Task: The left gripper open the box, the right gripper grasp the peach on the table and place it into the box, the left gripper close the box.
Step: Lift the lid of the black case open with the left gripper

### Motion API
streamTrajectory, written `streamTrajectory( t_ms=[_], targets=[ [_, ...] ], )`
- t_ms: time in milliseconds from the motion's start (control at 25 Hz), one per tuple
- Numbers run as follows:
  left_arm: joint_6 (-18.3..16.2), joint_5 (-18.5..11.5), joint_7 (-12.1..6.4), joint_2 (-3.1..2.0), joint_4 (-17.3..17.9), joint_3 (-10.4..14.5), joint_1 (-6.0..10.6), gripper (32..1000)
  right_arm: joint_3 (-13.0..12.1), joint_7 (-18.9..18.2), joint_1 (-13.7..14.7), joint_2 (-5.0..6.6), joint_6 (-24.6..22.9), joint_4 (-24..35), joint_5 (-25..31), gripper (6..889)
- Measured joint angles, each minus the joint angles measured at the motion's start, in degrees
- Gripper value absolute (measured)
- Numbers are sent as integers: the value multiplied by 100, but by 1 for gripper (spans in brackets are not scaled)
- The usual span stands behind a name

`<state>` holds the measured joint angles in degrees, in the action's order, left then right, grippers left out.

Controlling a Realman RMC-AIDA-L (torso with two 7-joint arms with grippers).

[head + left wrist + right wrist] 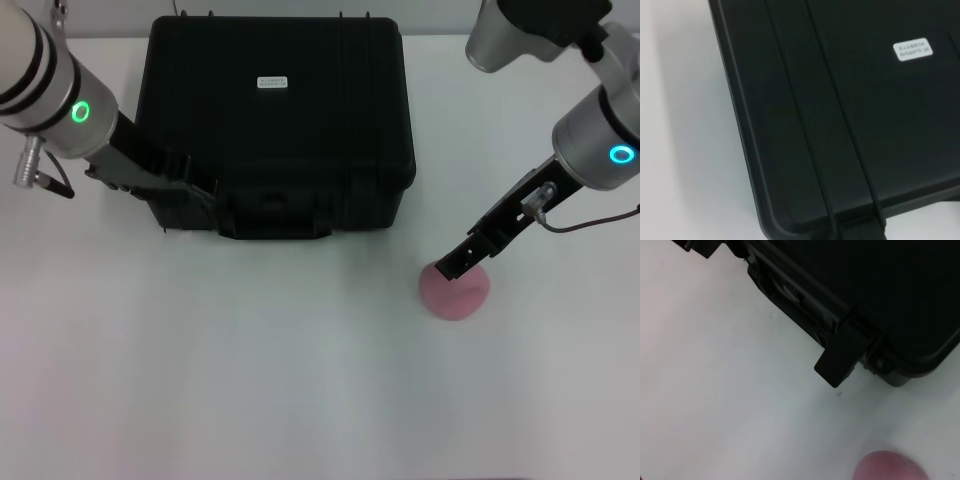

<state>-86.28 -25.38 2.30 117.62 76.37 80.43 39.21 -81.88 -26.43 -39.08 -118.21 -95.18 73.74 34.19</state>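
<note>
The peach (455, 291), a small round pale pink fruit with a soft matte skin, is sitting on the white worktop (250, 370) directly under the tip of the right gripper (447, 268), off the box's front right corner. The slim black gripper is reaching down onto the peach's upper edge; whether it is released or clenched I cannot tell. In the right wrist view only the top of the fruit (890, 467) is showing, with a stretch of bare worktop between it and the box's front edge, where one latch (840, 360) is hanging open.

The box (280, 120) is a large black hard plastic case with ribbed sides and rounded corners, its lid lying shut, a small white label (272, 81) on top. The left gripper (195, 185) is pressing against the box's front left corner; I cannot tell its state either. Smooth, plain worktop is spreading wide in front of both grippers.
</note>
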Motion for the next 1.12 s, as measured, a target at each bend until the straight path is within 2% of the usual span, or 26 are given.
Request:
streamTrajectory(
  t_ms=[520, 1040, 1120],
  targets=[
    [53, -2, -22, 7, -267, 32, 134, 835, -3, -3, -5, 0, 0, 0, 0, 850],
    [51, 39, 12, 6, -272, 78, 157, 830, -3, -3, -10, 0, 0, -9, 0, 850],
    [49, 41, 10, 6, -272, 78, 164, 803, -3, -3, -11, 0, 0, -9, 0, 850]
  ],
)
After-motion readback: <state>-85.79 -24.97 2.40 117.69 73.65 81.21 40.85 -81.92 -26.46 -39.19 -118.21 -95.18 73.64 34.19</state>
